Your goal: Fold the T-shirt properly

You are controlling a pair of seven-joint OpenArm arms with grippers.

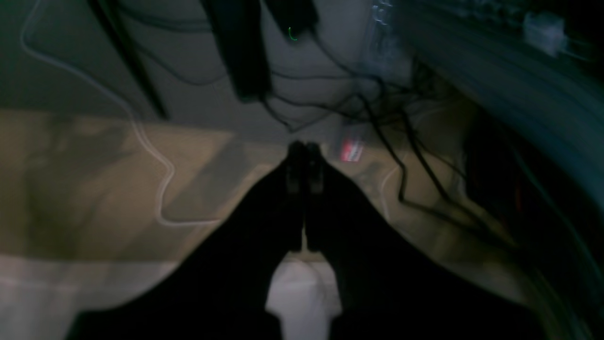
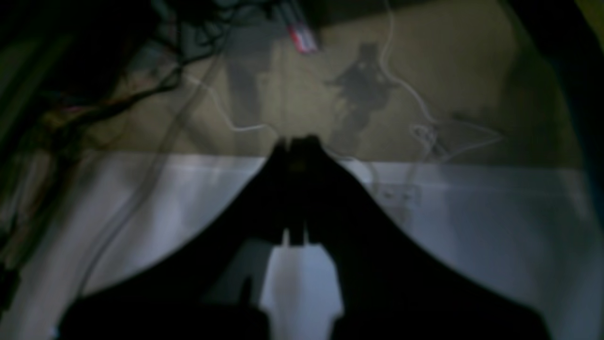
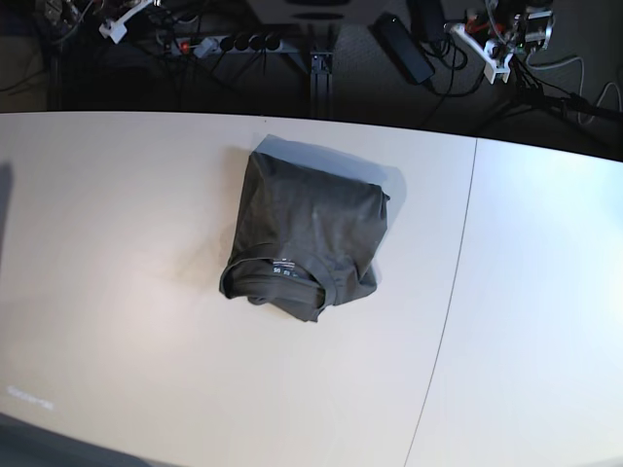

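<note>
pale table (image 3: 117,292), folded T-shirt (image 3: 307,238) (centre)

One T-shirt (image 3: 307,238) is lying on one table (image 3: 117,253); two grippers are showing, left gripper (image 1: 304,148) and right gripper (image 2: 296,141), one per wrist view; one power strip (image 3: 229,44) is sitting behind the table

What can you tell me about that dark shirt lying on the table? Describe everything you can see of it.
The T-shirt is a dark olive-grey, soft, wrinkly cloth, folded into a compact, roughly rectangular bundle. Its round ribbed collar faces the near edge, with a small dark label showing inside the neck. The folds are a bit uneven, with a lumpy bottom edge. It lies flat near the middle of the pale table, slightly left of the table's seam. Nothing but the table touches it; no gripper is near it in the base view.
</note>
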